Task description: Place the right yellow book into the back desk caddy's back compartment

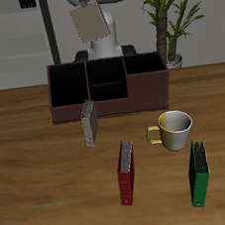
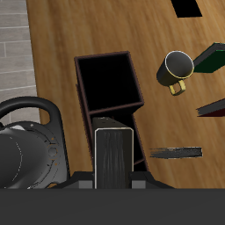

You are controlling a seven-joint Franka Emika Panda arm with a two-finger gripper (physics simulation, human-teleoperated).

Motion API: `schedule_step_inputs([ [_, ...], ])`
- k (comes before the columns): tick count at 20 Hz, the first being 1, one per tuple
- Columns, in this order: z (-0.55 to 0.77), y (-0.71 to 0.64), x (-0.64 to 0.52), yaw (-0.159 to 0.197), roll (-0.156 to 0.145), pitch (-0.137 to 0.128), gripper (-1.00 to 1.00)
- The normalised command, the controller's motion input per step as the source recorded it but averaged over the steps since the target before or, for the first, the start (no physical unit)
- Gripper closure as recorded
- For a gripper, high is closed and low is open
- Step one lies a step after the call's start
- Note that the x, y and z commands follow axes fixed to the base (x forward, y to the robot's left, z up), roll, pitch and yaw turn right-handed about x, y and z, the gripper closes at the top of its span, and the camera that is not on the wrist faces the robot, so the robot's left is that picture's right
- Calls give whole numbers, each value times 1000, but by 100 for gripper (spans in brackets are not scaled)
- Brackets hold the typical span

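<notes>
My gripper (image 1: 85, 6) is shut on the right yellow book (image 1: 89, 23), a grey-tan hardback, and holds it tilted high above the back desk caddy (image 1: 109, 107). The caddy is a long dark maroon box at the table's back. Its back compartment (image 1: 107, 72) is the narrow dark middle section at the rear, below the book. In the wrist view the book's dark striped page edges (image 2: 112, 160) sit in my gripper (image 2: 112, 181), over the caddy's rim (image 2: 104, 56). The fingers themselves show on both sides of the book.
The twin grey-tan book (image 1: 88, 124) stands in front of the caddy. A red book (image 1: 126, 173) and a green book (image 1: 199, 174) stand nearer the table's front edge. A yellow mug (image 1: 174, 129) sits between them. A potted plant (image 1: 168, 18) stands behind the caddy.
</notes>
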Motion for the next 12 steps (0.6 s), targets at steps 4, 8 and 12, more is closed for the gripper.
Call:
schedule_step_inputs([
  [4,22,-81,66,76,-13,-27,100],
  [8,-5,-11,88,41,-8,0,100],
  [12,-53,-1,141,113,-5,-32,100],
])
